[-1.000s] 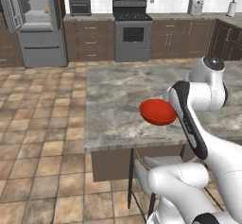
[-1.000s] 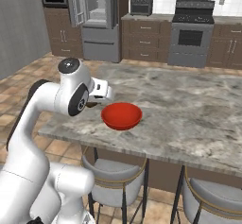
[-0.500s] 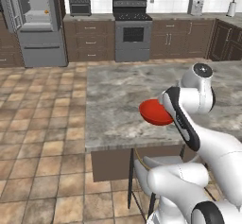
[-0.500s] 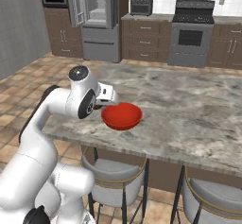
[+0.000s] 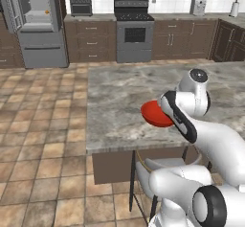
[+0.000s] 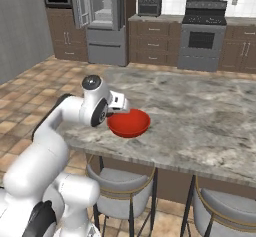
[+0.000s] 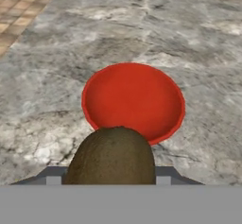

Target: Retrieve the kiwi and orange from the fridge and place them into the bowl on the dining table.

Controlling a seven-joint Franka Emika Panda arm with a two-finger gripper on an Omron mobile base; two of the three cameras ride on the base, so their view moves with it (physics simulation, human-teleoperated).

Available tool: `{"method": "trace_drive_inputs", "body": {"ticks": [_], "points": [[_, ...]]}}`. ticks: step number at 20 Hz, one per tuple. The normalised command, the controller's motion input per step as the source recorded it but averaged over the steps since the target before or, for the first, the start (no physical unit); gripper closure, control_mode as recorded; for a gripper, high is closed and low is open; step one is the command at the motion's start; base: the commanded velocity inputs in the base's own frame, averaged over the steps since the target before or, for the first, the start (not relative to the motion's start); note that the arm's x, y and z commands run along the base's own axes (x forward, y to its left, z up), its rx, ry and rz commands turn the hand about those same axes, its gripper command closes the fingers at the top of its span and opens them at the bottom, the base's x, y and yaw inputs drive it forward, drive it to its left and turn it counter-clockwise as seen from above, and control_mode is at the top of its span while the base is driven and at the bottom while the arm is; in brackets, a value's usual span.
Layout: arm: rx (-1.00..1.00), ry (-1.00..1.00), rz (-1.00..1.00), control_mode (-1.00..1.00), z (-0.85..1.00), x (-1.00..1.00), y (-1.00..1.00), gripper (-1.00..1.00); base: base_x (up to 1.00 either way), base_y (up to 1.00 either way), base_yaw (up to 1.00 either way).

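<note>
Left base view: the bowl [image 5: 154, 114] sits on the desk [image 5: 119, 92] at frame centre, near the desk's front edge, partly hidden by the forearm. The fridge [image 5: 33, 22] stands open at upper left, with a small orange [image 5: 47, 12] spot on a shelf, probably the remaining fruit. The jaws are hidden behind the arm here.

Right base view: the gripper [image 6: 120, 106] sits at frame centre left, at the left rim of the bowl [image 6: 130, 123]. The fridge [image 6: 102, 21] appears at the top, its left door swung open. The contents of the jaws cannot be resolved from this side.

Hand view: the kiwi [image 7: 112, 157], brown and fuzzy, fills the lower centre directly in front of the camera, so the jaws are judged to be closed on it, with the fingertips visible on either side of the fruit. The bowl [image 7: 134, 100] lies beyond it at frame centre, and is empty. The kiwi overlaps the near rim in the picture; whether it is already over the hollow cannot be told.

Risk assessment:
- Release while short of the hollow: the kiwi strikes the rim, then rolls over the desk towards the near edge
- Release from height: the fruit may bounce out of the shallow bowl
- Descent against the rim: the light bowl may be pushed or tipped
</note>
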Motion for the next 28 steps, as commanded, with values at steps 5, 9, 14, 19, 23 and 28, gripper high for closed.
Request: {"method": "trace_drive_inputs", "body": {"ticks": [5, 9, 14, 19, 23, 28], "points": [[0.00, 0.00, 0.00, -1.00, -0.24, 0.31, -0.11, 1.00, 0.00, 0.00, 0.00], [0.00, 0.00, 0.00, -1.00, -0.24, 0.29, -0.11, 1.00, 0.00, 0.00, 0.00], [0.00, 0.00, 0.00, -1.00, -0.25, 0.23, -0.13, 1.00, 0.00, 0.00, 0.00], [0.00, 0.00, 0.00, -1.00, -0.28, 0.23, -0.10, 1.00, 0.00, 0.00, 0.00], [0.00, 0.00, 0.00, -1.00, -0.29, 0.24, -0.05, 1.00, 0.00, 0.00, 0.00], [0.00, 0.01, 0.00, -1.00, -0.30, 0.30, 0.00, 1.00, 0.00, 0.00, 0.00]]}}
